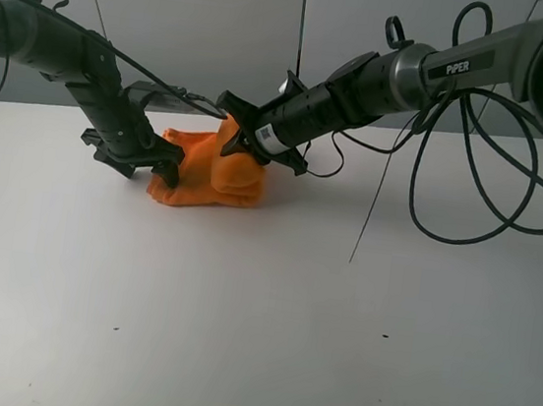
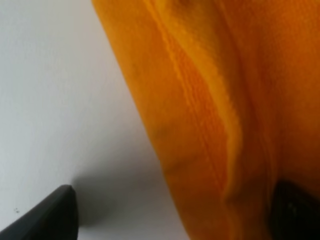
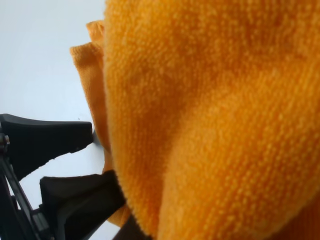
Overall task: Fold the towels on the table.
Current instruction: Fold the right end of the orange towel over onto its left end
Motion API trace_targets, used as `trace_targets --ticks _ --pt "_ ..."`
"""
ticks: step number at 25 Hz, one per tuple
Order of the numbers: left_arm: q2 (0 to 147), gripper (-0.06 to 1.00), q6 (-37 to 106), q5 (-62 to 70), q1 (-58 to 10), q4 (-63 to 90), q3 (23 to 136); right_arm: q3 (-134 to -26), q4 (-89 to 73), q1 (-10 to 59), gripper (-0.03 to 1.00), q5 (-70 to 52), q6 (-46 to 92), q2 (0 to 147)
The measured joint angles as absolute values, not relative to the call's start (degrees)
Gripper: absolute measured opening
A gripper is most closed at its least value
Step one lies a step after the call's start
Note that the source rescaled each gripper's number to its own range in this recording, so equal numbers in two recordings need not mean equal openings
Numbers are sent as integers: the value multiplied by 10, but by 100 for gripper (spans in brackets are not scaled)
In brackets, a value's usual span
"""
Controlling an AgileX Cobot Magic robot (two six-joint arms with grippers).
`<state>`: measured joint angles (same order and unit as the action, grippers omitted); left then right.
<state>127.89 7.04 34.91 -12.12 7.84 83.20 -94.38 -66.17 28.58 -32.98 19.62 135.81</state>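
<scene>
Bright orange terry towel (image 1: 211, 171) bunched in a heap on large white matte desk (image 1: 267, 321).
Left claw (image 1: 162, 168) spread wide at the left side of the towel, one finger on the desk, other finger against the cloth. Right claw (image 1: 233, 129) pinched shut on the top of the towel, lifting a fold just above the heap.

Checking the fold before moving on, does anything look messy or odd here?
Yes. The orange towel is bunched in a crumpled heap on the table, pinched up by the right gripper, not lying flat or neatly folded.
</scene>
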Motion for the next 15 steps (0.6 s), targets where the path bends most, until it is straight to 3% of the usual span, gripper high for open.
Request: trace_targets --ticks 15 --pt "1188 99 45 371 -120 23 832 -950 -647 286 6 -332 197 1359"
